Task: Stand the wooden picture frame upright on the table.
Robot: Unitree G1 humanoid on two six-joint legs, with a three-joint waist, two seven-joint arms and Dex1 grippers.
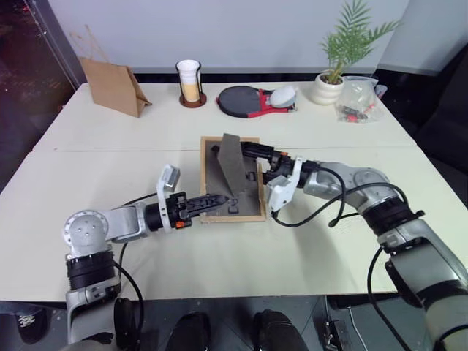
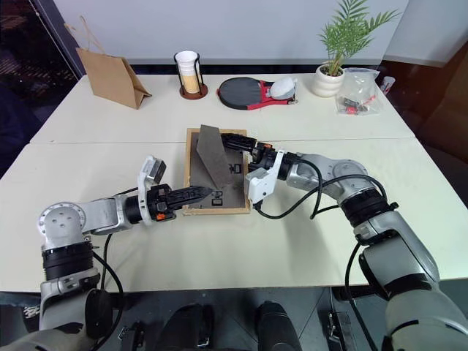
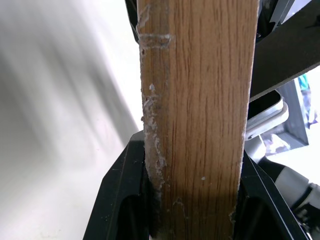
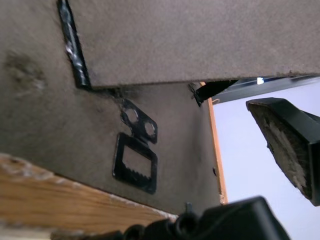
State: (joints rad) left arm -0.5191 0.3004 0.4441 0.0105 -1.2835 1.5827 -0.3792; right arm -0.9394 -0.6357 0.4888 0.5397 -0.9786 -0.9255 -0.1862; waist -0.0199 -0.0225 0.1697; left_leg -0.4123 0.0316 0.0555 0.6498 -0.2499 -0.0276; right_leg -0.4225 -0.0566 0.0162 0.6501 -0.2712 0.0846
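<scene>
The wooden picture frame (image 1: pixel 248 196) is held up off the table (image 1: pixel 110 175), tilted, dark back toward me, with its fold-out stand (image 1: pixel 233 164) raised. My left gripper (image 1: pixel 213 199) is shut on the frame's near left corner. In the left wrist view the light-wood edge (image 3: pixel 200 100) sits clamped between the black fingers (image 3: pixel 120 195). My right gripper (image 1: pixel 252 153) reaches in over the frame's right edge, open, beside the stand. The right wrist view shows the back's metal hanger (image 4: pixel 135 162) and one padded finger (image 4: pixel 287 145) held clear of the back.
Along the far edge stand a brown paper bag (image 1: pixel 113 86), a stack of cups on a coaster (image 1: pixel 189 82), a red and black paddle (image 1: pixel 245 101), a potted plant (image 1: pixel 333 80) and a plastic bag (image 1: pixel 358 99). A seam crosses the tabletop behind the frame.
</scene>
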